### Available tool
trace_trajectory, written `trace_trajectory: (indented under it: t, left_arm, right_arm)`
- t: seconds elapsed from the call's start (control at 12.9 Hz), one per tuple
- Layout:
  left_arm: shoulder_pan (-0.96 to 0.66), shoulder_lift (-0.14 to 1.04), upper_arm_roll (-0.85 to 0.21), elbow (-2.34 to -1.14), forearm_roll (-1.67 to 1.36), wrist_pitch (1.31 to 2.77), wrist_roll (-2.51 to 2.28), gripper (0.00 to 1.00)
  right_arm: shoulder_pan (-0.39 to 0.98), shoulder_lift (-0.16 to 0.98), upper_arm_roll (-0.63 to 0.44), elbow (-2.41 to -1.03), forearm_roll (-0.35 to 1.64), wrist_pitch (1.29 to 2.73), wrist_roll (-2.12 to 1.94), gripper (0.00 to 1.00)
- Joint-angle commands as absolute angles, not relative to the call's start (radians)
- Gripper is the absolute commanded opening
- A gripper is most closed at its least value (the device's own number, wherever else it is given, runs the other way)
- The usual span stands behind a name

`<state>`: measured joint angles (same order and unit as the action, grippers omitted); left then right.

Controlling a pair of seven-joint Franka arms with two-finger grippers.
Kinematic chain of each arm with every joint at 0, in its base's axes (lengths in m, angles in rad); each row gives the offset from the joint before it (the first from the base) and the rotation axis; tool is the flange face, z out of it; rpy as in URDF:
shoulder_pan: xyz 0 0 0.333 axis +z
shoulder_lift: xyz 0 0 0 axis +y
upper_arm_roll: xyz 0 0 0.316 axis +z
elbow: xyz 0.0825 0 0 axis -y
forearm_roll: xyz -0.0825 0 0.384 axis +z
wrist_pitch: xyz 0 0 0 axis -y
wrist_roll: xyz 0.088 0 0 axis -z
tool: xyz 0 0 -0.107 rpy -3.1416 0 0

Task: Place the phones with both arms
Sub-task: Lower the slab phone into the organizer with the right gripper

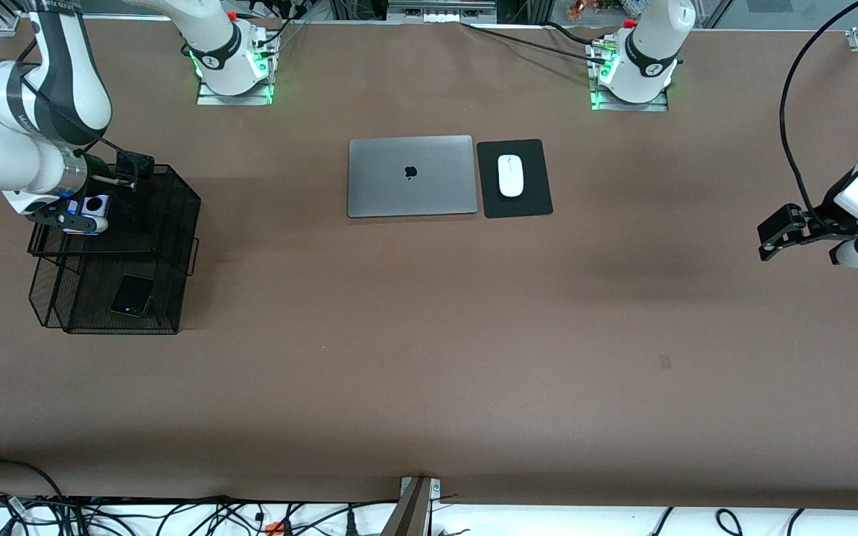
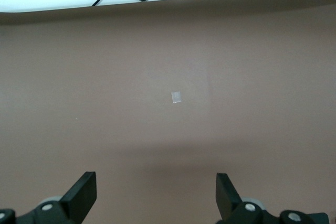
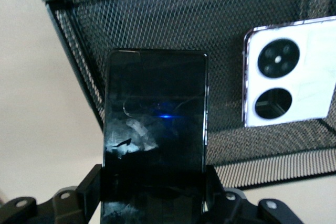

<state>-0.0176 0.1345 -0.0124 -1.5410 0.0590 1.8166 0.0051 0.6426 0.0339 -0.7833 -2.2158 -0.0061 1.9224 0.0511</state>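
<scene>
My right gripper hangs over the upper tier of a black mesh tray, shut on a long black phone that sticks out from between its fingers. The small white-lilac phone with two black circles lies on that upper tier beside the held phone. A small squarish black phone rests in the tray's lower tier, nearer the front camera. My left gripper waits open and empty above bare table at the left arm's end, its fingers wide apart.
A shut grey laptop lies mid-table with a white mouse on a black pad beside it. Cables run along the table's edge nearest the front camera. A small pale mark shows on the brown table under my left gripper.
</scene>
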Motion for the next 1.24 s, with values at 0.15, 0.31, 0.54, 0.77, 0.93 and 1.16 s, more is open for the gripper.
trace_trajectory:
  t: [0.15,0.31,0.54,0.77,0.93,1.16]
  left_arm:
    - [-0.02,0.138,-0.014,-1.517,0.084,1.793,0.012,1.0]
    - [-0.02,0.138,-0.012,-1.517,0.084,1.793,0.012,1.0]
    - [-0.02,0.138,-0.012,-1.517,0.084,1.793,0.012,1.0]
    - [-0.02,0.138,-0.012,-1.519,0.084,1.793,0.012,1.0]
    - [-0.02,0.138,-0.012,-1.517,0.084,1.795,0.012,1.0]
    - [-0.02,0.138,-0.012,-1.517,0.084,1.795,0.012,1.0]
  right_arm:
    - [0.655,0.041,-0.795,-2.224,-0.018,2.025,0.025,0.32]
    - [0.653,0.052,-0.795,-2.224,-0.017,2.04,0.008,0.43]
    - [0.655,0.055,-0.795,-2.221,-0.012,2.042,0.003,0.73]
    - [0.655,0.052,-0.795,-2.212,-0.012,2.03,-0.003,0.99]
    - [0.655,0.029,-0.795,-2.201,-0.011,2.008,-0.041,0.99]
    - [0.666,0.038,-0.782,-2.08,-0.015,1.89,-0.046,0.99]
